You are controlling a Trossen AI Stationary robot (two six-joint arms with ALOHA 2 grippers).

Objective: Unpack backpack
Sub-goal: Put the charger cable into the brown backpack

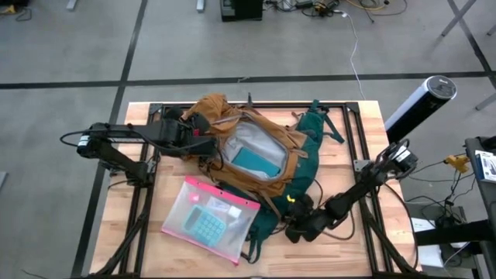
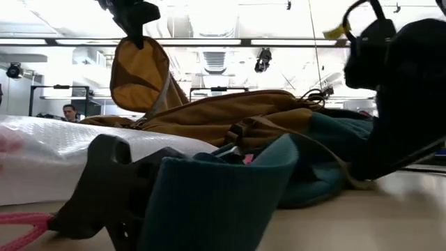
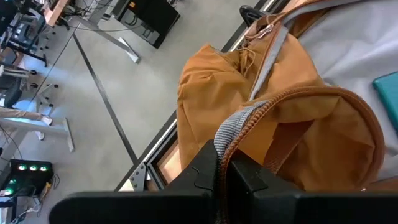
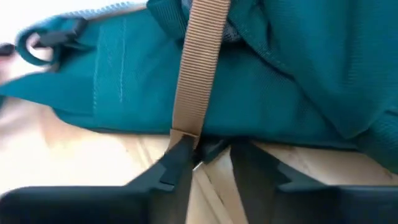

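High view first: I have the backpack lying open at the middle of the table, mouth upward, grey lining exposed and a teal flat item resting inside. A clear pink-edged pouch holding a teal calculator sits on the wood just beside its near-left edge.

My left gripper is at the backpack's left rim, fingers pinched together on the zipper edge of the flap, holding it up so the opening stays spread. I judge that hold should stay firm and steady.

My right gripper is low at the near-right corner, by the dark green panel. Its fingers stand a little apart, and one fingertip touches the end of a tan webbing strap; I cannot tell whether it is gripped. To reach the teal item I would first clear that strap, then come in over the rim from above.
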